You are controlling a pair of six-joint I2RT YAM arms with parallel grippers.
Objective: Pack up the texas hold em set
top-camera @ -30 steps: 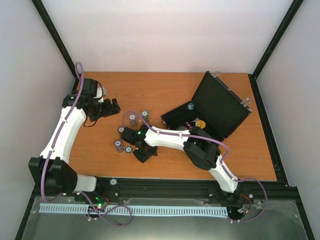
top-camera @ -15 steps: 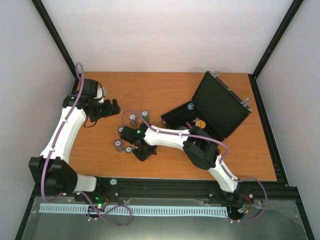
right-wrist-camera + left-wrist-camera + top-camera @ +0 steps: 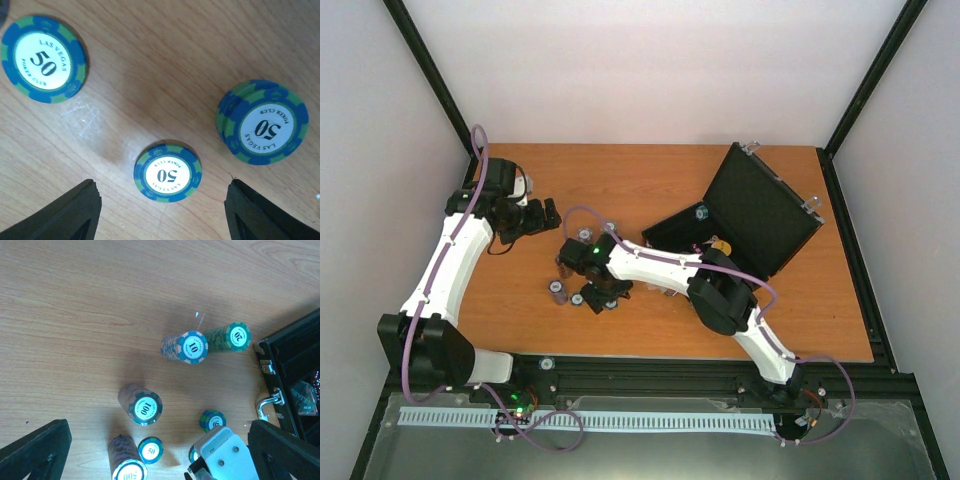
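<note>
The right claw [image 3: 165, 220] is being held open and empty just above the worktop [image 3: 150, 30]. Its fingers [image 3: 75, 212] are standing to either side of a single flat 50 chip [image 3: 167, 171], so a pick of that chip appears to be being lined up. Another flat 50 chip [image 3: 44, 59] is lying on one side and a taller 50 stack [image 3: 262, 122] on the other, both apart from the target.

A straight descent is being called for, with the chip centred between the fingers. The tips should be brought right down to the wood so that the chip is not being left behind, and the closing should be gentle so that nothing is being squirted sideways.

The left claw [image 3: 542, 215] is being kept wide open with nothing in it, off to the left. The case [image 3: 765, 210] is lying open at the right rear, well apart from these chips.
</note>
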